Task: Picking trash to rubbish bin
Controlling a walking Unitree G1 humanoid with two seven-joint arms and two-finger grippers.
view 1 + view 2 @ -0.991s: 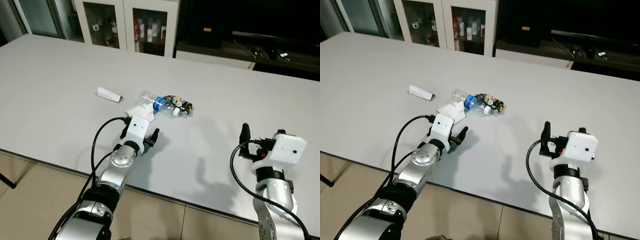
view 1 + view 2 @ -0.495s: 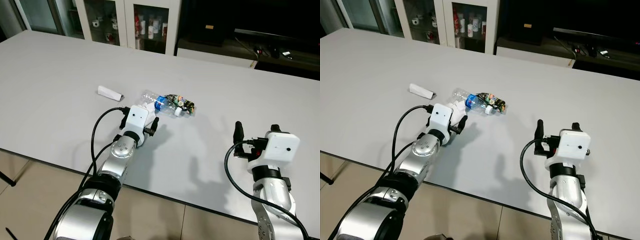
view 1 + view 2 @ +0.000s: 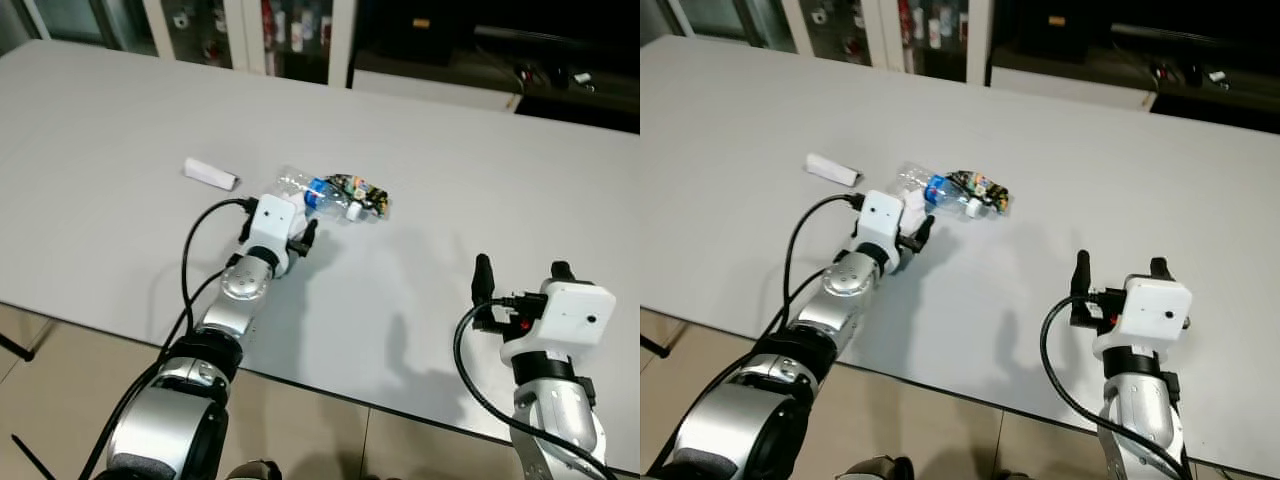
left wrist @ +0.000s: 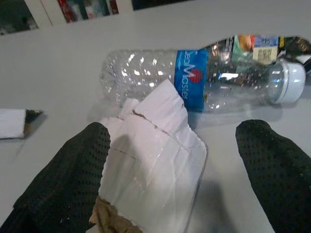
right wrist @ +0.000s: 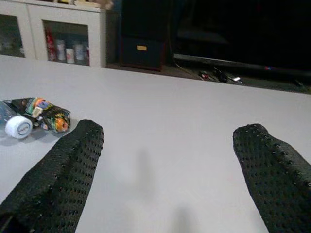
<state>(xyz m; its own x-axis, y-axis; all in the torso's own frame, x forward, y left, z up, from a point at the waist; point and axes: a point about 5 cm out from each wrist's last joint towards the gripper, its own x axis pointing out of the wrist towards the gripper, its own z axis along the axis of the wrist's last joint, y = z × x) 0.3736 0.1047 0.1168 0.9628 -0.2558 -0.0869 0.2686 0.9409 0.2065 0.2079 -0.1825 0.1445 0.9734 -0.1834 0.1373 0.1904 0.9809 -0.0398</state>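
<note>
Four bits of trash lie together on the grey table [image 3: 120, 110] in your head views: a folded white paper [image 3: 211, 173] off to the left, then a clear plastic bottle [image 3: 318, 190] with a blue label, a colourful crumpled wrapper [image 3: 362, 193] touching its cap end, and a torn white paper scrap [image 3: 910, 205] just in front of the bottle. Your left gripper [image 3: 297, 238] reaches low over the table to that cluster, probably to take the scrap first because it is nearest. Your right gripper [image 3: 515, 282] hovers near the table's front edge, well apart from the trash. Glass-fronted cabinets [image 3: 215, 25] and a dark unit stand behind the table; no rubbish bin can be made out.

In your left wrist view the two black fingers [image 4: 68, 179] are spread wide, one on each side of the scrap, which lies between them against the bottle's side; nothing is pinched yet.

In your right wrist view the fingers [image 5: 58, 179] are likewise spread and hold nothing, with bare table between them and the bottle cap and wrapper off to one side.
</note>
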